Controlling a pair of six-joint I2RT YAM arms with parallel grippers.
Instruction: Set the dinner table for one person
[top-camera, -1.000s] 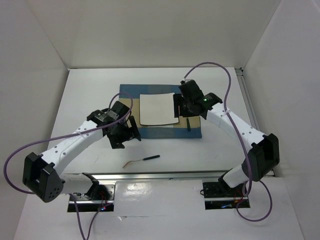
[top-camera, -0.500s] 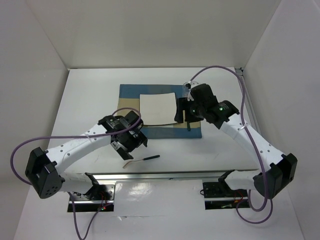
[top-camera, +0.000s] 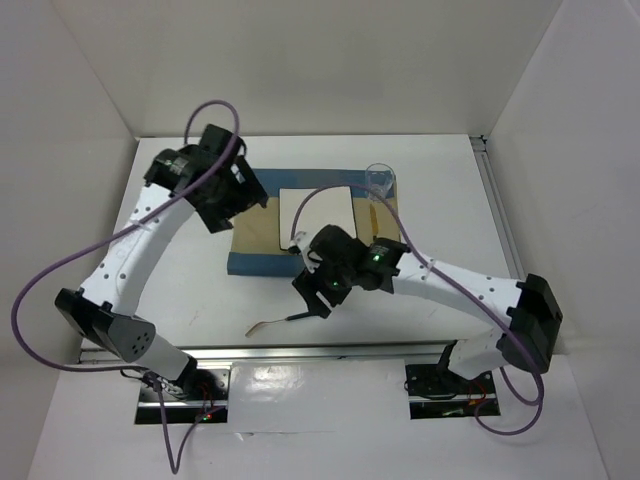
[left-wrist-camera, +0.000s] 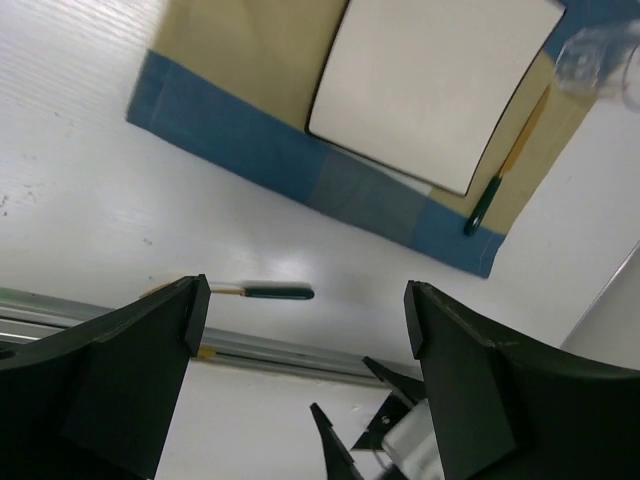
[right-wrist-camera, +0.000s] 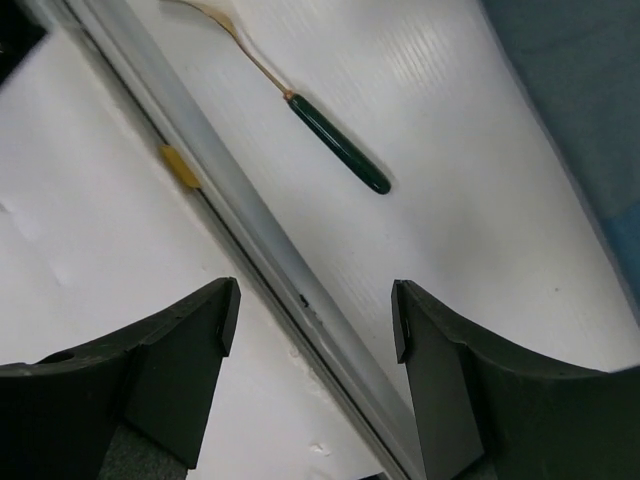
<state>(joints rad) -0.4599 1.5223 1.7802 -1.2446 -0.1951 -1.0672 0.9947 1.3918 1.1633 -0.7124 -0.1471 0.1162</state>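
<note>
Left gripper (top-camera: 228, 195) hangs over the far left corner of the blue-and-tan placemat (top-camera: 262, 240), its fingers (left-wrist-camera: 130, 370) spread wide with nothing between them; the dinner table (top-camera: 180, 290) lies below it, running out white on every side. Its wrist camera looks down past the parted fingers onto the placemat (left-wrist-camera: 250, 150), which carries a white square plate (left-wrist-camera: 430, 90) and, just right of the plate, a green-handled knife (left-wrist-camera: 500, 170). Nearer the arms' bases, off the cloth and on the bare tabletop (left-wrist-camera: 100, 200), lies a fork (top-camera: 285, 318) with a dark green handle, close to the metal rail (top-camera: 300, 350) along the near edge. The right gripper (top-camera: 315, 292) hovers just beside that handle, over the strip of table between the placemat's near edge and the rail. Its fingers (right-wrist-camera: 170, 360) are apart and empty, and the fork (right-wrist-camera: 335, 155) lies ahead of their tips, not between them, with the rail (right-wrist-camera: 260, 250) crossing below. A clear glass (top-camera: 380, 180) stands at the placemat's far right corner.
</note>
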